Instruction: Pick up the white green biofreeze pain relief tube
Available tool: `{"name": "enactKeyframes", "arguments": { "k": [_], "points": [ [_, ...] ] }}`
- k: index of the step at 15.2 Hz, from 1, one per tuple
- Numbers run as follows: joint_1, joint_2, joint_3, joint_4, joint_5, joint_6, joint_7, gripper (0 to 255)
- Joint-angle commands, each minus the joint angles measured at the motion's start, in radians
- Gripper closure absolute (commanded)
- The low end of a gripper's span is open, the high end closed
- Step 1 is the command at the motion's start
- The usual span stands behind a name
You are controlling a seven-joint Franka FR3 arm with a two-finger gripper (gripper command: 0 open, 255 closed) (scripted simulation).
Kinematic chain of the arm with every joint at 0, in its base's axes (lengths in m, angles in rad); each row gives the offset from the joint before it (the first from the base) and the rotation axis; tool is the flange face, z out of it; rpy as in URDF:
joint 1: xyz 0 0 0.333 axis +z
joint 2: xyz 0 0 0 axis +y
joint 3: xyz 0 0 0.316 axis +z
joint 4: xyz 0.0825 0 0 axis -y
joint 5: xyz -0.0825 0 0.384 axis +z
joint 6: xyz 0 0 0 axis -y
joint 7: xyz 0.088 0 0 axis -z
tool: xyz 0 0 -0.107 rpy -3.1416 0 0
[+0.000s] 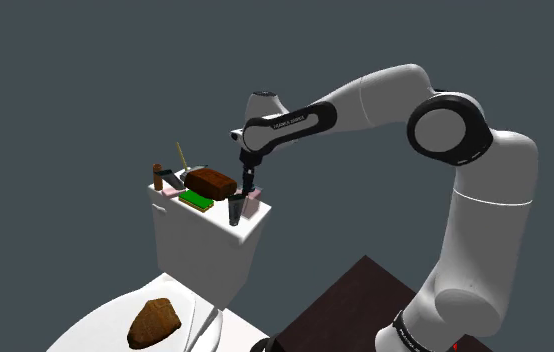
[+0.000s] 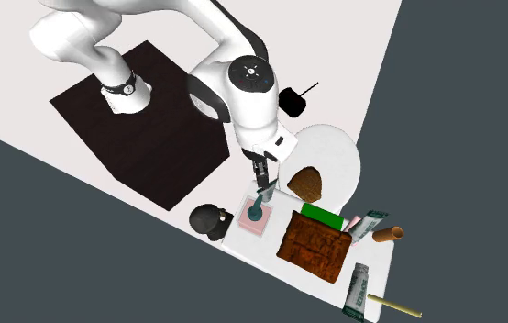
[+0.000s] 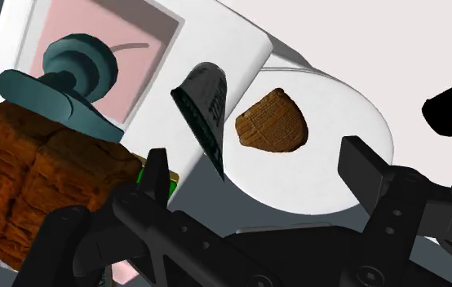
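The white and green tube (image 2: 359, 290) lies flat at the far end of the white toilet tank lid (image 2: 270, 255), next to a thin yellowish stick (image 2: 394, 307). My gripper (image 2: 261, 182) hangs open over the opposite end of the lid, far from the tube. In the shoulder view the gripper (image 1: 248, 187) sits just above a dark grey tube (image 1: 236, 210) that stands upright on the lid. In the wrist view the fingers (image 3: 157, 175) stand wide apart with nothing clasped; the dark tube (image 3: 204, 106) rises just beyond them.
Between gripper and tube lie a pink dispenser with teal pump (image 2: 255, 213), a brown loaf-like block (image 2: 314, 246), a green box (image 2: 321, 217), another small tube (image 2: 369, 223) and a brown cylinder (image 2: 389, 234). A brown lump (image 2: 306, 183) rests on the toilet lid. A black brush (image 2: 291, 99) stands on the floor.
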Motion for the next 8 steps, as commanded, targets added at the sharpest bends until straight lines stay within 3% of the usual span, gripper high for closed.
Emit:
{"name": "enactKeyframes", "arguments": {
  "k": [1,5,8],
  "points": [
    [0.005,0.08,0.008,0.074,-0.008,0.008,-0.032,0],
    [0.018,0.212,0.023,0.21,-0.027,0.006,-0.081,0],
    [0.019,0.233,0.022,0.201,-0.028,0.036,-0.079,0]
  ]
}}
